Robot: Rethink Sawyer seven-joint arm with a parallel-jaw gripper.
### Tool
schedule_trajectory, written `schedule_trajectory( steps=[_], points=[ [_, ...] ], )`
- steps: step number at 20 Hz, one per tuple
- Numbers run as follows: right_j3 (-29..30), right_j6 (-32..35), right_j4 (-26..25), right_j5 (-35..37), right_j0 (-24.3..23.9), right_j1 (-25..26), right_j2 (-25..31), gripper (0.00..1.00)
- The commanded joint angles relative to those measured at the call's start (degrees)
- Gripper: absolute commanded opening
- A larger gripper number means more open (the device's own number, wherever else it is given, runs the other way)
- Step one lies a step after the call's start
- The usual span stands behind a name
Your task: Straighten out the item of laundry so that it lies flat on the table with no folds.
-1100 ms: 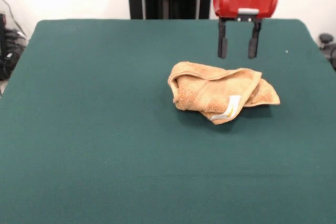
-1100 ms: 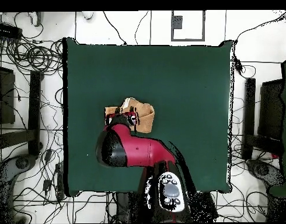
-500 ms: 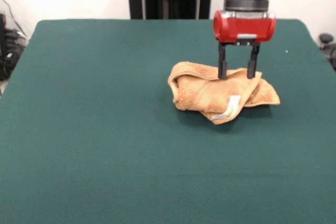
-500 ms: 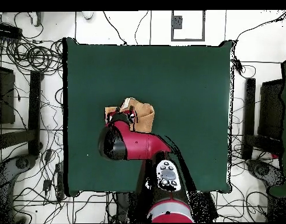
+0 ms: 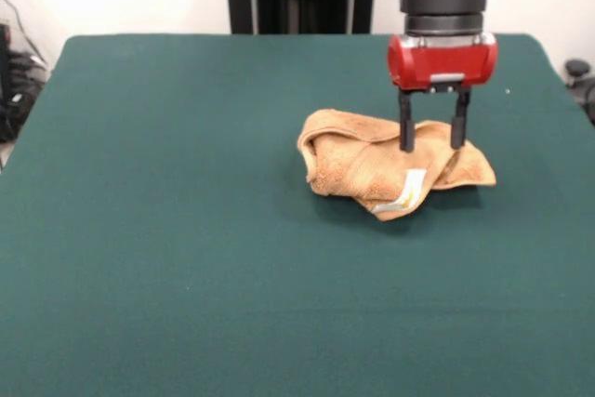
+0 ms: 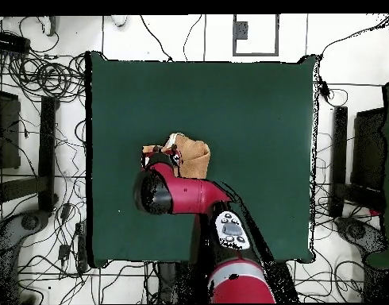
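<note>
Hanging over the crumpled tan terry-cloth towel [image 5: 390,163] on the dark green felt bench [image 5: 186,230], the red and black pincer [image 5: 431,148] has its two black fingers [image 5: 406,133] spread apart, tips still above the towel's top fold on the side away from the white-yellow tag [image 5: 409,189]. Closing there risks pinching several stacked layers at once, so a pull would likely drag the whole bundle instead of opening it; a shallow bite could slip off the thick pile.

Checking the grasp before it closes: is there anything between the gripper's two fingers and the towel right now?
Nothing else. In the front view the open gripper has its fingertips still above the crumpled towel.
</note>
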Motion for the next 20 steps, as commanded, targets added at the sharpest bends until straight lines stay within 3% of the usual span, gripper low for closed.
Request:
schedule_trajectory(
  steps=[1,7,20],
  points=[
    [2.38,11.44,0.27,2.52,-1.59,-0.59,9.84,1.00],
    [3.86,11.71,0.19,2.55,-3.13,-0.06,11.78,1.00],
    [-0.83,7.57,2.24,13.76,1.85,4.29,4.39,1.00]
  ],
)
